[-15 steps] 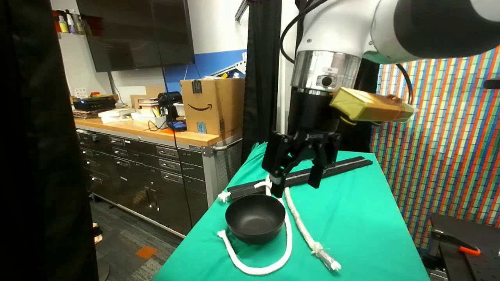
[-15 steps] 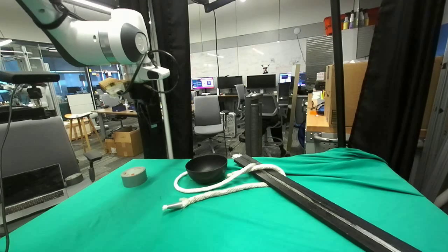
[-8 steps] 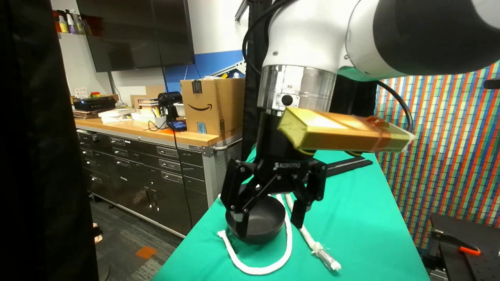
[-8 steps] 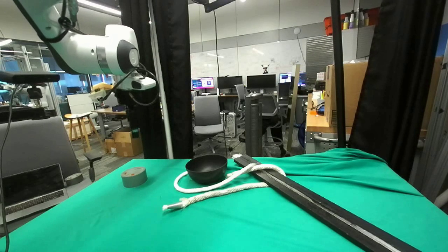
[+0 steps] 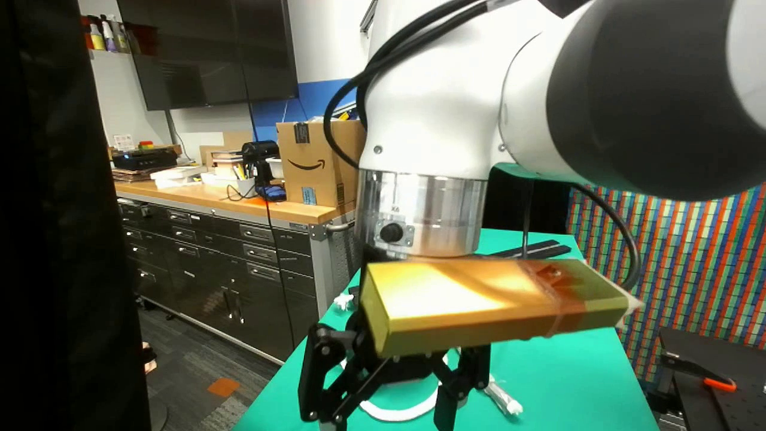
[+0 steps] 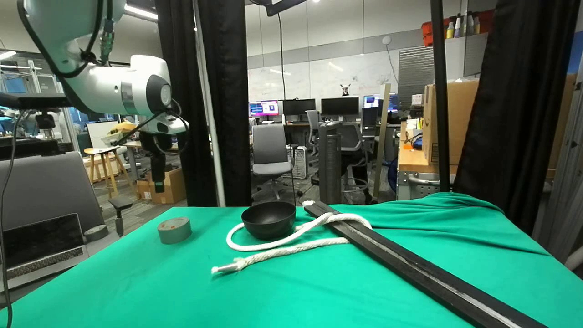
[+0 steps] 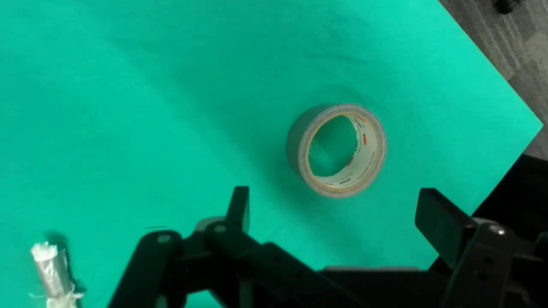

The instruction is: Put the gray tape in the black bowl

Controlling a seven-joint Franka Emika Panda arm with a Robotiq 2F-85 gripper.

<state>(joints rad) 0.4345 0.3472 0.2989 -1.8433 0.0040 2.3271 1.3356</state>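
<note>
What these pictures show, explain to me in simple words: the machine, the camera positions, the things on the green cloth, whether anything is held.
The machine is a robot arm with a two-fingered hand. Two pictures come from cameras standing apart from it; the close-up comes from a camera on its wrist, looking down past the hand. On the green cloth are gray tape, a black bowl, white rope and a long black bar. The hand is open and holds nothing. The yellow block above it seems fixed to the arm, not gripped.

bright ceiling light (image 6: pixel 141 12), soft shadows
</note>
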